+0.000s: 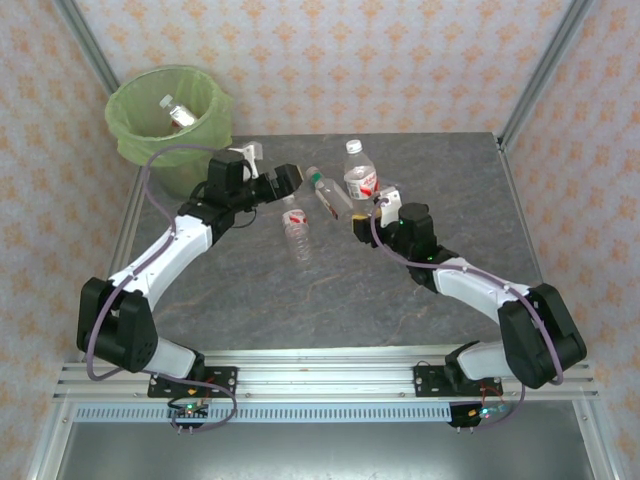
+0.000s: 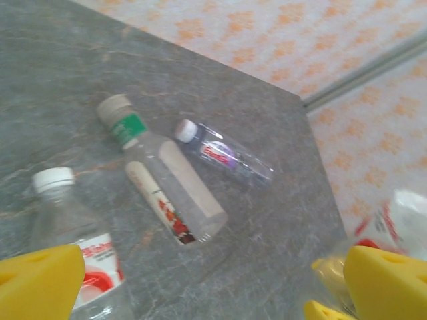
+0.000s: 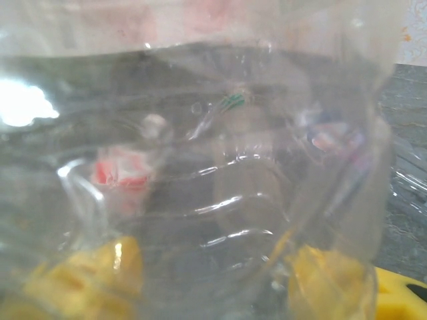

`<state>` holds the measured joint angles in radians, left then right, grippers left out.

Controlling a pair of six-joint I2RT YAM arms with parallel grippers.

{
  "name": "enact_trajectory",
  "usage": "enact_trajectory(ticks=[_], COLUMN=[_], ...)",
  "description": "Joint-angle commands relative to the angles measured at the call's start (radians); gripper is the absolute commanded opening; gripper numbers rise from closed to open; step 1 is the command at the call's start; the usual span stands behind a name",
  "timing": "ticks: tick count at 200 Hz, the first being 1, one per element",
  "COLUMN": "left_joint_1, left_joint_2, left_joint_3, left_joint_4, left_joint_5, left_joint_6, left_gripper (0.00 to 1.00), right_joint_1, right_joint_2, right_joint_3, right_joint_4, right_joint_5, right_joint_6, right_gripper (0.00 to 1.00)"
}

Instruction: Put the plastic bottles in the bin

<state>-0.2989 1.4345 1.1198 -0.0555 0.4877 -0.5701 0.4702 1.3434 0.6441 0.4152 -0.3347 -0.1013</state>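
The bin (image 1: 206,130), lined in light green, stands at the table's far left corner with one bottle (image 1: 180,113) inside. My right gripper (image 1: 365,212) (image 3: 210,280) is partly open around an upright clear bottle (image 1: 358,172) (image 3: 213,193) (image 2: 395,223) with a white cap and a red-white label. My left gripper (image 1: 288,180) (image 2: 213,293) is open over bare table with nothing between its fingers. Lying ahead of it are a green-necked bottle (image 1: 328,192) (image 2: 167,187), a red-labelled clear bottle (image 1: 297,232) (image 2: 77,233) and a small purple-labelled bottle (image 2: 228,155).
Aluminium frame posts (image 1: 540,70) (image 1: 85,45) rise at the table's far corners, and patterned walls enclose the cell. The table's right edge (image 2: 327,173) runs close beyond the lying bottles in the left wrist view.
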Motion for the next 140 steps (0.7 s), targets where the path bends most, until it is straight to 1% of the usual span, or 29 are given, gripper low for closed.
enact_trajectory(ticks=[1,25,39,57,73,94,123,140], left_joint_1=[-0.040,-0.095,-0.129,-0.167,-0.192,-0.204,-0.206,-0.209], left_joint_2=[-0.039,-0.047,-0.049,-0.043,-0.033,-0.011,0.032,0.062], left_joint_3=[0.005,0.013,0.015,0.036,0.054,0.081,0.123,0.143], left_joint_4=[0.064,0.087,0.094,0.074,0.054,0.030,0.029,0.041], left_joint_5=[0.080,0.112,0.115,0.101,0.054,-0.012,0.007,-0.001], left_joint_6=[0.112,0.168,0.205,0.247,0.259,0.259,0.260,0.256], left_gripper=[1.00,1.00,1.00,1.00,1.00,1.00,1.00,1.00], right_joint_1=[0.023,0.045,0.051,0.053,0.061,0.071,0.081,0.082], right_joint_2=[0.006,0.026,0.042,0.067,0.082,0.093,0.106,0.109], right_joint_3=[0.039,0.067,0.086,0.109,0.121,0.130,0.140,0.138], right_joint_4=[0.065,0.063,0.063,0.062,0.061,0.060,0.059,0.080], right_joint_5=[0.004,0.005,-0.001,-0.037,-0.041,-0.051,-0.076,-0.096], right_joint_6=[0.048,0.061,0.097,0.141,0.156,0.158,0.173,0.194], right_gripper=[0.56,0.57,0.58,0.58,0.58,0.58,0.58,0.59])
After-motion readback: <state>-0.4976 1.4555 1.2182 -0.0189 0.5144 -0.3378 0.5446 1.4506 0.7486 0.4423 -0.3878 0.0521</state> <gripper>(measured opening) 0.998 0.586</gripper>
